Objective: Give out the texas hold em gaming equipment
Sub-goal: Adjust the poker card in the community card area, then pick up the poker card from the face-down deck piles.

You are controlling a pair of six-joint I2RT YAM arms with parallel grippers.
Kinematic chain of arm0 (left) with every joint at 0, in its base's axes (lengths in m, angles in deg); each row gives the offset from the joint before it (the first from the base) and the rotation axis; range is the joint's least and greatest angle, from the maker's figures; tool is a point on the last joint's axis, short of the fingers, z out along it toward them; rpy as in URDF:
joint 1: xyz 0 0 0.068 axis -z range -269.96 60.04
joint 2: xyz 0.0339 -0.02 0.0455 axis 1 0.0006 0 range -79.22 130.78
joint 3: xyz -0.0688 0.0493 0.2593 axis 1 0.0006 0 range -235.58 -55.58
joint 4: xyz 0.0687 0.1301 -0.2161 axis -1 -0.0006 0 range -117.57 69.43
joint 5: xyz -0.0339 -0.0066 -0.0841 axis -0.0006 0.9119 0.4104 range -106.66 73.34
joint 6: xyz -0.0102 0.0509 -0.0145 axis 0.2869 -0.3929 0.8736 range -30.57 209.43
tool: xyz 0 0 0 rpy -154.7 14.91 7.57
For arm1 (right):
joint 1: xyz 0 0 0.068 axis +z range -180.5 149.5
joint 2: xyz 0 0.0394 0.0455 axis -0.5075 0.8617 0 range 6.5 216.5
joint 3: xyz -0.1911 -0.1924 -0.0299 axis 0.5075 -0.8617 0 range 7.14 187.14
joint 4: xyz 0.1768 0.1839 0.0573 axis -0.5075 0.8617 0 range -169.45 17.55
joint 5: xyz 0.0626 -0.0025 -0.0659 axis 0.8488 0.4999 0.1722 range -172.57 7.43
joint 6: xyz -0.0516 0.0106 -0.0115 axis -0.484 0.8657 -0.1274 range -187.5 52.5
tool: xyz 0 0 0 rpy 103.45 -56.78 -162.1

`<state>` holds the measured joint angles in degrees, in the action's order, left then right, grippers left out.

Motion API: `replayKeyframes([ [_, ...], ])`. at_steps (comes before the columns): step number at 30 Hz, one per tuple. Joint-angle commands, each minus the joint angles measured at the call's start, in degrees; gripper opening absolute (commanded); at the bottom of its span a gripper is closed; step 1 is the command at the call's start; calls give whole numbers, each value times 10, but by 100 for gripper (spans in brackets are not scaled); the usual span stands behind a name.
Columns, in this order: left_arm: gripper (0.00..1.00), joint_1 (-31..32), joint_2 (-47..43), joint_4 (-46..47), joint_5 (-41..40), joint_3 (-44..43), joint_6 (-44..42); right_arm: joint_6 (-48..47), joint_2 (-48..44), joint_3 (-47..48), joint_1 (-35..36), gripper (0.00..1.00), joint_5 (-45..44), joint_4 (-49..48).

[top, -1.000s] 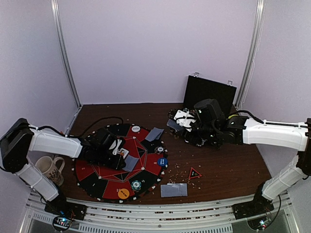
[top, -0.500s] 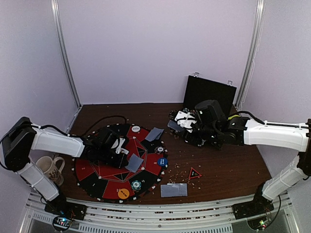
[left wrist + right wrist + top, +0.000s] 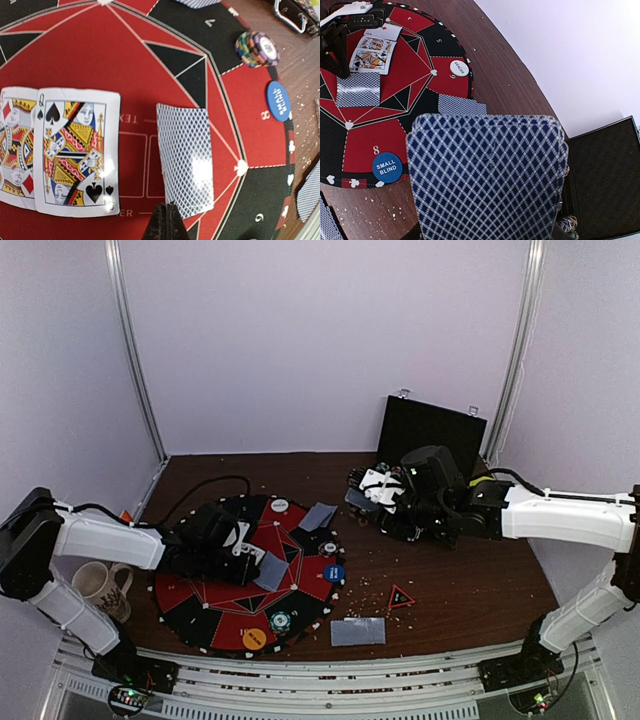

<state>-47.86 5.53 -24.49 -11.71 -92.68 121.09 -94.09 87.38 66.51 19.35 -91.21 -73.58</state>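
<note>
Nearest the arm bases, a small pile of cards [image 3: 357,631] is seen on the bare wood, just off the round red-and-black mat [image 3: 215,625]. On the mat's near rim an orange disc [image 3: 254,639] and a chip stack [image 3: 281,620] are set side by side.

Further in, the left gripper [image 3: 167,220] is found with its jaws closed together, where they were parted a second ago. Its tips meet the near edge of a face-down card [image 3: 184,159] that lies flat, about where it was before; whether it is pinched cannot be told. A queen of spades [image 3: 77,152] lies face up beside it.

Beyond, a blue disc [image 3: 333,574] and a white disc [image 3: 279,506] are placed apart.

Farthest, a deck [image 3: 487,175] is held by the right gripper [image 3: 368,492], unchanged, before the black case [image 3: 430,430].
</note>
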Motion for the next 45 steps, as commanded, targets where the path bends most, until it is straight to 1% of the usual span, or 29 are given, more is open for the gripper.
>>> replayKeyframes([
  [1,0,0,14,13,-23,5,-1,-1,-17,0,-2,52,0,1],
  [11,0,0,31,-10,-57,-17,-26,1,-17,-2,-1,52,2,1],
  [20,0,0,46,4,-42,-20,-27,2,-18,-2,-1,52,6,5],
  [25,19,0,17,-14,-53,-33,-26,2,-17,1,0,52,12,11],
  [30,30,2,-52,-30,-54,-65,-46,1,-7,9,15,52,13,17],
  [33,38,7,-98,-6,-27,-84,-63,1,3,20,32,52,16,20],
  [35,48,9,-115,23,8,-94,-67,-2,9,24,44,52,23,13],
  [37,56,10,-120,56,61,-105,-63,-5,16,26,55,52,30,5],
  [42,65,14,-94,145,190,-120,-20,-13,41,41,81,52,37,-2],
  [45,73,30,-76,194,226,-124,-10,-16,56,53,90,52,41,-2],
])
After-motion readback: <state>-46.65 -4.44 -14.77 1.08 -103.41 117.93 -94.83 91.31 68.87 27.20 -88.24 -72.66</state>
